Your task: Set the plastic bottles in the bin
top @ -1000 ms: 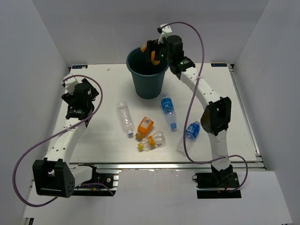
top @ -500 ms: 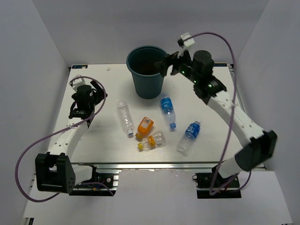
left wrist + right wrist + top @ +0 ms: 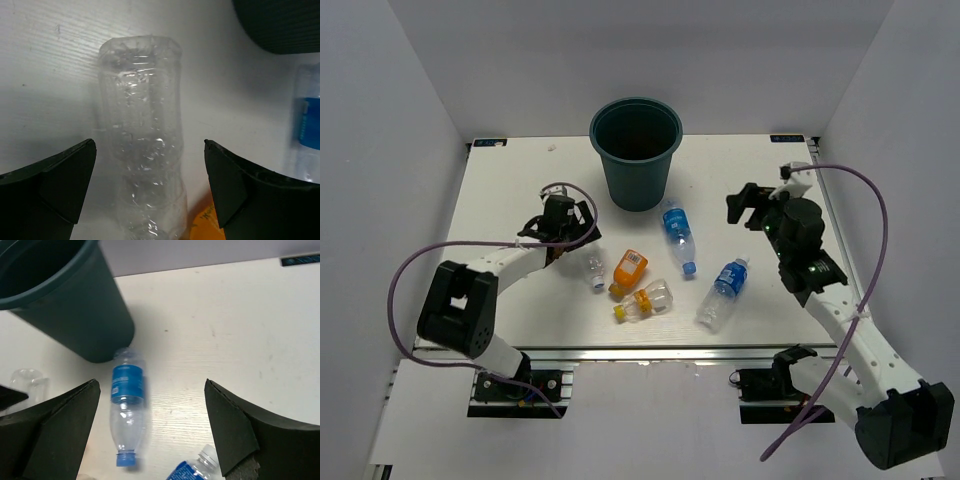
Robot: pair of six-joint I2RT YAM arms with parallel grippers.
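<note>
The dark teal bin (image 3: 636, 150) stands at the back middle of the table. My left gripper (image 3: 570, 232) is open low over the clear bottle (image 3: 592, 268), which lies between its fingers (image 3: 60, 185) untouched; the bottle (image 3: 142, 140) fills the left wrist view. My right gripper (image 3: 740, 205) hangs open and empty above the right side. Below it lie one blue-labelled bottle (image 3: 127, 405) by the bin's base (image 3: 65, 300) and another (image 3: 195, 467). In the top view, an orange bottle (image 3: 628, 272), a yellow-capped clear bottle (image 3: 645, 300) and both blue-labelled ones (image 3: 677, 235) (image 3: 723, 290) lie mid-table.
White walls close in the table on three sides. A metal rail (image 3: 670, 352) runs along the near edge by the arm bases. Purple cables loop from each arm. The orange bottle (image 3: 205, 225) lies right beside the clear one.
The right arm swung from over the bin back to the right side, and its gripper is still open. The left arm reached from the left edge to the clear bottle.
</note>
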